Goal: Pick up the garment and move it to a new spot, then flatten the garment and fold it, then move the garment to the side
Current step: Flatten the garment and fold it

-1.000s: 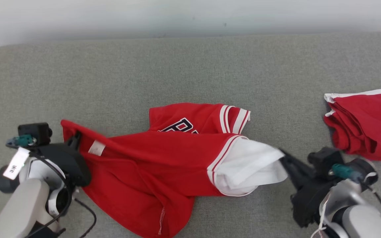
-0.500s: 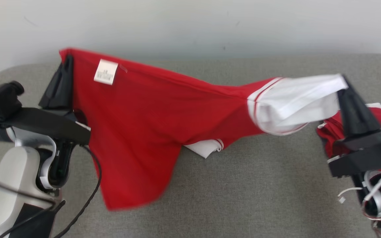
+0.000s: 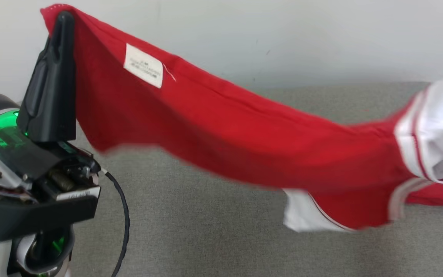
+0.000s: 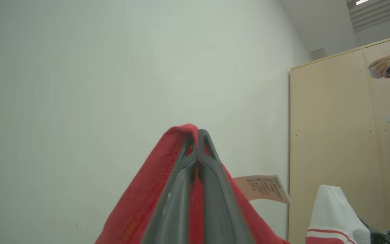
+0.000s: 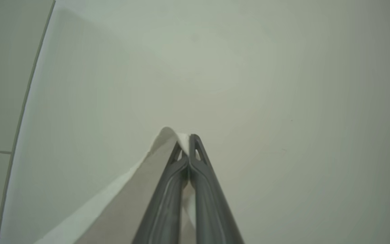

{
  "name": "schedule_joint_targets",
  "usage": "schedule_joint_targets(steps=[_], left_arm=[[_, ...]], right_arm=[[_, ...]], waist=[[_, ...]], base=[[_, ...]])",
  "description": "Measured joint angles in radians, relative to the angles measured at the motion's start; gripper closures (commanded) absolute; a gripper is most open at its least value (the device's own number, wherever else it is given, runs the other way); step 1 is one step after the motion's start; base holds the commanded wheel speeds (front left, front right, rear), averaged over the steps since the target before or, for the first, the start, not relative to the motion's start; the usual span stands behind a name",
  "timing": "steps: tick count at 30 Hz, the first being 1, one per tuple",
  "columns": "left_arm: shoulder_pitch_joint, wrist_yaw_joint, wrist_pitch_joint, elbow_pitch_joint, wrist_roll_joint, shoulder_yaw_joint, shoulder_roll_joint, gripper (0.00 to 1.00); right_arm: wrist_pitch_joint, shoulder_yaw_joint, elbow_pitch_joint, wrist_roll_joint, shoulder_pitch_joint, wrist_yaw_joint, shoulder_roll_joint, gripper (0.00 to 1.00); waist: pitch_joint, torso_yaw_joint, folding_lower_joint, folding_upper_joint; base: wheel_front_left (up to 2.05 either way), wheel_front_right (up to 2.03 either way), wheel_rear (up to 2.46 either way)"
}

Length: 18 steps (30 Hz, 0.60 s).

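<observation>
The garment (image 3: 244, 142) is a red jersey with white sleeves and striped trim, stretched in the air above the grey couch (image 3: 206, 238). My left gripper (image 3: 63, 19) is shut on its red corner at the upper left, a white label (image 3: 143, 65) hanging nearby. From the left wrist the fingers (image 4: 197, 135) pinch red cloth (image 4: 147, 196). My right gripper (image 5: 187, 139) is shut on the white sleeve edge (image 5: 113, 203), pointing up at the wall. In the head view the white sleeve (image 3: 440, 127) runs off the right edge.
The pale wall (image 3: 244, 34) stands behind the couch. In the left wrist view a beige cabinet (image 4: 330, 135) is on the right, with a person's hands (image 4: 381, 66) holding controllers.
Both grippers have lifted the garment off the couch and raised it high, pulling it taut. The head camera has tilted up, and the folded red garment at right is mostly hidden behind the raised jersey.
</observation>
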Motion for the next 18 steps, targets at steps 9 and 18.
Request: schedule_joint_targets(steps=[9,18], left_arm=[[-0.052,0.094,0.065,0.420,-0.027,0.028,-0.049,1.00],[-0.431,0.081,-0.068,0.473,0.026,0.064,-0.137,1.00]], right_arm=[[0.117,0.108,0.461,0.057,-0.256,-0.012,0.061,1.00],[0.024,0.018,0.486,0.076,-0.675,-0.021,0.073,1.00]], waist=[[0.075,0.003,0.0004,0.0004],[0.125,-0.007,0.0004,0.0003]], base=[[0.00,0.00,0.00],[0.00,0.00,0.00]])
